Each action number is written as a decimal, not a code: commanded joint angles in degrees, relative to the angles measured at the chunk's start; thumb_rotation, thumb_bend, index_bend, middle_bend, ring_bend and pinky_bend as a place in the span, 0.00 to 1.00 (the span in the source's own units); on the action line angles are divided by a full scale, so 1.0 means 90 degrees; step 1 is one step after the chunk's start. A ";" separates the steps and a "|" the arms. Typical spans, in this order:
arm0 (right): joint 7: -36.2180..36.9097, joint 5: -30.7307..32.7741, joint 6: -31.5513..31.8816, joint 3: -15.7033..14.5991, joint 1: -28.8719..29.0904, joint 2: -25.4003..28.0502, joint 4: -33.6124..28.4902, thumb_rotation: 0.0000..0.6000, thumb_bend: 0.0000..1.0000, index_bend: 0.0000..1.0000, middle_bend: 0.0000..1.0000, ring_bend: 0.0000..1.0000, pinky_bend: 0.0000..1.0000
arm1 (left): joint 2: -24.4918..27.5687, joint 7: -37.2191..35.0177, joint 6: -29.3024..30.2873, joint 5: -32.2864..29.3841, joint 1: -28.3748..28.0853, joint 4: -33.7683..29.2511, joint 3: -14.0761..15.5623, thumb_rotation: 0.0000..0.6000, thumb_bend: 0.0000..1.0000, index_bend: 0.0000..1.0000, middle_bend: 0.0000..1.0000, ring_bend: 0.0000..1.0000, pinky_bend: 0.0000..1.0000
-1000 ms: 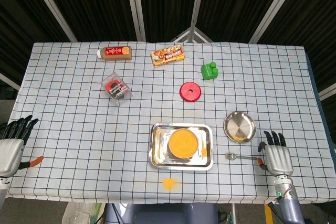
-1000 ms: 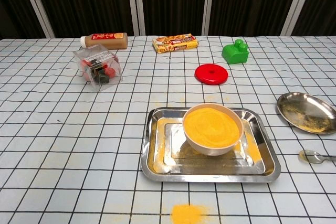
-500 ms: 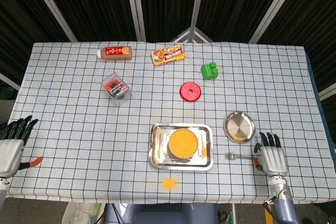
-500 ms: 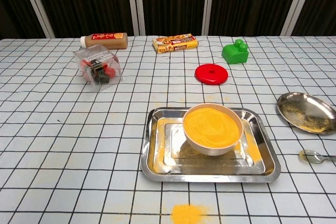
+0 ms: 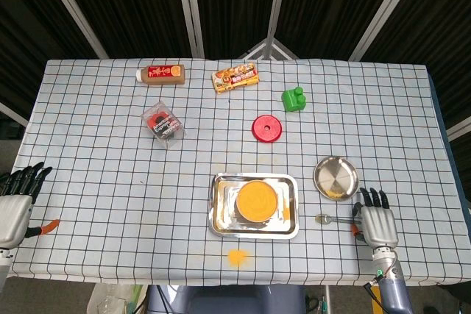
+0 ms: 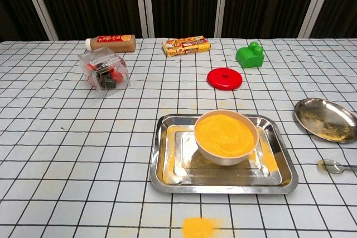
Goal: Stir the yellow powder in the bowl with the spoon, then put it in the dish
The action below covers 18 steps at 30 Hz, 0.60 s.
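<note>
Spoon (image 5: 333, 219) flat on the checked tablecloth (image 5: 110, 152), bowl end pointing away from the right hand (image 5: 377, 226), handle end just beside that hand's fingers (image 5: 366, 198); whether touching, cannot tell. In the chest view only the spoon's bowl end seen, at the right edge (image 6: 333, 165), dusted yellow. Right hand palm down at the near right edge of the table, fingers stretched forward and slightly apart, holding nothing.

Round metal dish (image 5: 335, 178) just ahead of the right hand and a little to its left, traces of yellow powder inside; the same dish near the right edge of the chest view (image 6: 327, 120). Further left of the hand, bowl (image 5: 256, 201) heaped with yellow powder (image 6: 224, 134), standing in a rectangular metal tray (image 5: 222, 215). Spilled yellow patch (image 5: 237, 257) on the cloth just nearer than the tray.

Well ahead of the right hand: red disc (image 5: 267, 128), green block (image 5: 294, 98), printed box (image 5: 235, 78), brown bottle (image 5: 160, 74) lying on its side, clear packet (image 5: 163, 123) with red and black contents.

Left hand (image 5: 16, 204) at the far left edge, well apart from everything, fingers extended and spread, empty.
</note>
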 commanded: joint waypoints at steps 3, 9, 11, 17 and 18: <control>-0.0023 0.0044 -0.0032 0.0001 0.0009 -0.0036 0.0073 1.00 0.36 0.51 0.12 0.00 0.00 | -0.0003 0.0006 -0.0018 -0.0045 -0.0001 0.0016 -0.0010 1.00 0.00 0.00 0.00 0.00 0.00; 0.0002 0.0173 -0.0076 0.0066 0.0019 -0.0067 0.0129 1.00 0.37 0.54 0.13 0.00 0.00 | -0.0004 -0.0011 -0.0035 -0.0073 -0.0006 0.0013 -0.0019 1.00 0.00 0.00 0.00 0.00 0.00; 0.0040 0.0210 -0.0097 0.0083 0.0018 -0.0062 0.0113 1.00 0.39 0.56 0.13 0.00 0.00 | -0.0007 -0.0010 -0.0040 -0.0076 -0.0005 0.0017 -0.0016 1.00 0.00 0.00 0.00 0.00 0.00; 0.0033 0.0247 -0.0133 0.0078 0.0029 -0.0037 0.0078 1.00 0.46 0.61 0.13 0.00 0.00 | -0.0007 -0.0033 -0.0062 -0.0129 -0.0010 0.0016 -0.0033 1.00 0.00 0.00 0.00 0.00 0.00; 0.0033 0.0249 -0.0134 0.0076 0.0029 -0.0034 0.0071 1.00 0.46 0.61 0.13 0.00 0.00 | -0.0007 -0.0037 -0.0065 -0.0135 -0.0010 0.0016 -0.0034 1.00 0.00 0.00 0.00 0.00 0.00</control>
